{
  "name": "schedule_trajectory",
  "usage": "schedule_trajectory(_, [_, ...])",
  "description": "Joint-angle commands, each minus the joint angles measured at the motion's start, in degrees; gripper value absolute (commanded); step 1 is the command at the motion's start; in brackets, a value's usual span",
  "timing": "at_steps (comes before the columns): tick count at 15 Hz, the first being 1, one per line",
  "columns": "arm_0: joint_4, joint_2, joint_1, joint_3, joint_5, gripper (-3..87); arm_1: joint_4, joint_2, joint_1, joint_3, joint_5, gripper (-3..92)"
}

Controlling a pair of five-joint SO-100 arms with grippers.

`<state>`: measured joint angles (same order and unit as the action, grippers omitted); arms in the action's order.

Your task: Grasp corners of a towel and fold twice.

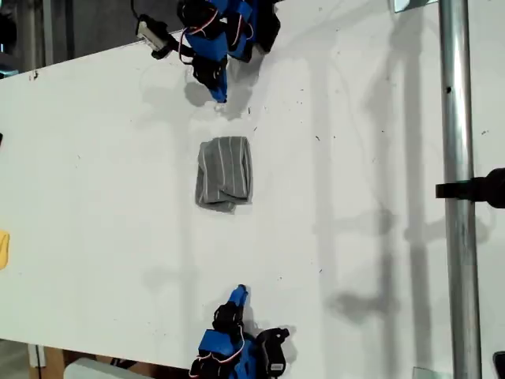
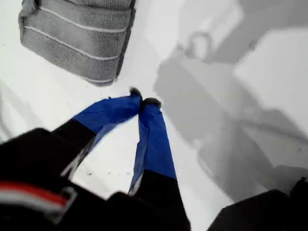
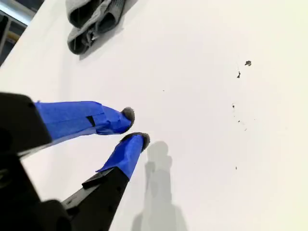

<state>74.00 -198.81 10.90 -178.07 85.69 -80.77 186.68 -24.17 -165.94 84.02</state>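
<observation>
The grey striped towel [image 1: 225,170] lies folded into a small rectangle in the middle of the white table [image 1: 95,174]. Its edge nearer the exterior view's bottom is rumpled. My first gripper [image 1: 218,96] [image 2: 146,100] hangs just beyond the towel's top edge in the exterior view, shut and empty, with the towel [image 2: 79,33] a short way ahead of its tips. My second gripper [image 1: 241,293] [image 3: 134,127] sits near the exterior view's bottom edge, farther from the towel [image 3: 94,21]. Its blue-taped fingertips [image 3: 126,115] are almost together and hold nothing. A corner sticks out of the fold.
A metal pole [image 1: 458,197] with a black clamp [image 1: 473,189] runs down the exterior view's right side. A yellow object [image 1: 3,249] peeks in at that view's left edge. Small dark specks [image 3: 247,63] dot the table.
</observation>
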Motion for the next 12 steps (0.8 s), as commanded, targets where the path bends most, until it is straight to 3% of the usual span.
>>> schedule_trajectory(1, [0.26,-0.44,-0.09,-0.53,-5.27,5.9,-2.37,1.49,0.00,0.09,1.85,6.7])
schedule_trajectory(3, [-0.18,-0.44,-0.35,-0.62,-32.26,5.4,-2.37,1.49,-0.18,0.09,1.85,6.7])
schedule_trajectory(12, [0.00,-0.44,-0.09,-0.62,-30.76,5.3,-2.37,1.49,0.97,0.09,1.85,6.7])
